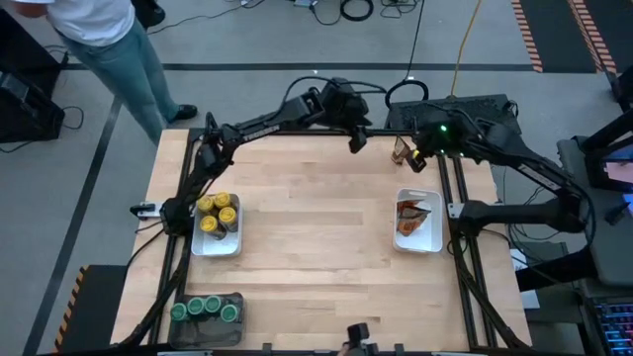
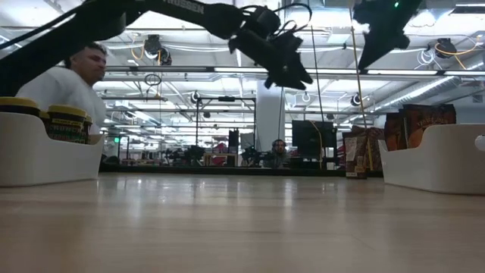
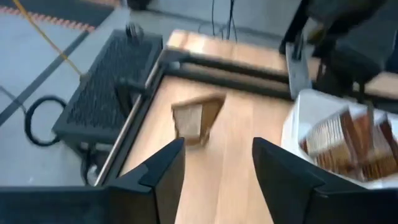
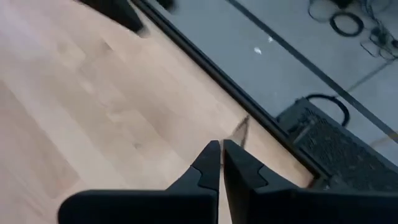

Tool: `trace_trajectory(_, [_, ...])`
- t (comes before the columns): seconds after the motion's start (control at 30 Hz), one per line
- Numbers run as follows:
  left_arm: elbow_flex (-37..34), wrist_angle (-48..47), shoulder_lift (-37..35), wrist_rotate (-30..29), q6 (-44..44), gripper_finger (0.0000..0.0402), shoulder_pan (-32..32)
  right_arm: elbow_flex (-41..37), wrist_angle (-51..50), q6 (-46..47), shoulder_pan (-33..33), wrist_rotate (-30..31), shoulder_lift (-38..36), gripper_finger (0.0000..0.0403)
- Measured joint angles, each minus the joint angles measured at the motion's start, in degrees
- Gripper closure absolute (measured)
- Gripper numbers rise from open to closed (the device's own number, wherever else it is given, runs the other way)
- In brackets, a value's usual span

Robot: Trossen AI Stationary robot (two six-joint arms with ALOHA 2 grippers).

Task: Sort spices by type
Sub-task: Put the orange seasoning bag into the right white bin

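The left gripper [image 1: 357, 141] hangs above the far edge of the surface [image 1: 316, 227], fingers [image 3: 163, 171] part-open w/ nothing between them, aimed at the lone brown packet [image 1: 402, 149] that stands upright just beyond the packet tray [image 1: 435, 242], near the far-right corner. The right gripper [image 1: 416, 164] is still high above that same packet, fingers pinched fully shut & holding nothing. Main risk: both arms crowd one small spot, so a reach-in by the left arm could clip the right arm or the tray wall. Second risk: the packet is thin, light & on edge near the surface's far rim; a glancing finger could tip it flat or push it off the back edge, esp. since the opening looks only a bit wider than the packet. Other packets [image 1: 416, 220] already lie in the packet tray; yellow-lid jars [image 1: 218, 212] are in the tray [image 1: 213, 245] well to the left of it, green-lid jars [image 1: 206, 309] in the dark tray [image 1: 237, 331] at the near-left. A person [image 1: 104, 40] stands off the far-left corner, clear of the arms.
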Motion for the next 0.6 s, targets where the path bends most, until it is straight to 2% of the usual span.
trace_trajectory(0.17, [-0.8,-8.2,-4.8,0.0,2.9,0.0232,1.2,0.0,0.5,-4.6,-5.6,-5.2,4.0,0.0403])
trace_trajectory(0.27, [-6.1,-10.3,-10.0,-0.4,4.1,0.0242,2.0,0.0,1.2,-6.6,-8.6,-7.4,5.2,0.0403])
trace_trajectory(0.4, [-19.7,-5.3,-20.7,-2.7,3.5,0.0254,2.6,0.0,2.3,-8.3,-11.6,-7.5,5.3,0.0401])
trace_trajectory(0.5, [-33.8,5.3,-29.4,-5.4,-0.2,0.0261,2.6,0.0,2.5,-9.9,-13.2,-7.9,5.6,0.039])
trace_trajectory(0.6, [-47.5,17.4,-35.5,-6.1,-5.4,0.0263,1.9,0.0,2.9,-10.4,-14.9,-11.8,7.4,0.0364])
